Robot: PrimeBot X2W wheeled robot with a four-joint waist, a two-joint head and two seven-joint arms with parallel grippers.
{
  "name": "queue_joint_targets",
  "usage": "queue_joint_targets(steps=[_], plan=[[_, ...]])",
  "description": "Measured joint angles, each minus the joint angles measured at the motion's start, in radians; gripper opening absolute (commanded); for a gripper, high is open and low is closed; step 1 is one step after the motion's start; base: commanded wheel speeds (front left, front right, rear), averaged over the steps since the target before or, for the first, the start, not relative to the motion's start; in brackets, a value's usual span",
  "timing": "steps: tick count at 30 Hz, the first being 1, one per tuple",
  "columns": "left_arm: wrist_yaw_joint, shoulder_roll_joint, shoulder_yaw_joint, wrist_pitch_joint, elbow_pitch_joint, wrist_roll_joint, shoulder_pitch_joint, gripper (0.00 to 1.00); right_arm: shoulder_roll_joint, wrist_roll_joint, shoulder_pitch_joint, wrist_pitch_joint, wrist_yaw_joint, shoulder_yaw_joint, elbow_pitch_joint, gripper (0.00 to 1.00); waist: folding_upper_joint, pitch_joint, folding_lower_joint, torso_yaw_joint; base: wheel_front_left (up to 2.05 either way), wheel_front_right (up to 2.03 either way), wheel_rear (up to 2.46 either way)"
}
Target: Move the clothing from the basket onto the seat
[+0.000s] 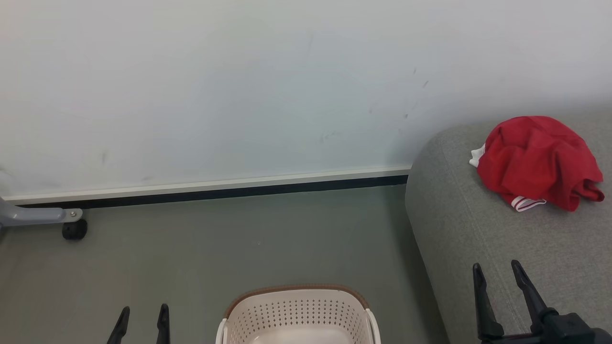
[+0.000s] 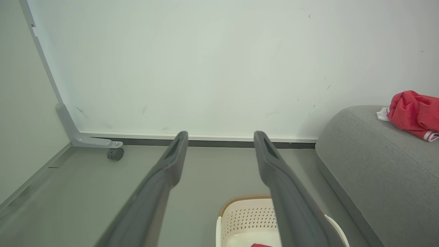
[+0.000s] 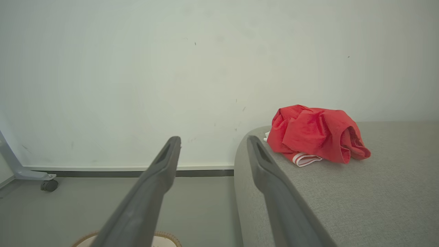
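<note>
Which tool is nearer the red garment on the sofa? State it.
Right. Right tool hangs at the grey fabric sofa, short of the crumpled red garment; left tool beyond the cream basket.

Left gripper (image 2: pixel 221 136), its two dark fingers spread wide and empty, hangs over a grey floor (image 2: pixel 219 171) before a white wall (image 2: pixel 205 68). Below sits the cream basket (image 2: pixel 245 219), a red scrap (image 2: pixel 261 245) inside; at right, red clothing (image 2: pixel 413 113) lies bunched on the grey seat (image 2: pixel 377 171)
</note>
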Motion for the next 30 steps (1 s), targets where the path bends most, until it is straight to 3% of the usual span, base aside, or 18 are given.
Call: queue_joint_targets(steps=[13,20,30], plan=[[0.0,0.001,-0.006,0.0,-0.017,0.034,-0.006,1.0,0.014,-0.032,0.001,0.0,0.0,-0.028,-0.039,1.0,0.0,0.044,0.0,0.0,0.0,0.0,0.0],[-0.011,-0.011,-0.059,0.011,-0.01,0.052,-0.094,1.0,0.012,-0.047,-0.045,0.001,0.0,-0.054,-0.078,1.0,0.0001,0.109,0.0001,-0.003,0.0,0.0,0.0],[-0.055,-0.055,-0.172,0.078,0.118,0.103,-0.238,1.0,0.003,-0.058,-0.166,0.009,0.0,-0.106,-0.11,1.0,0.0,0.23,0.0002,-0.017,0.0,0.0,0.0]])
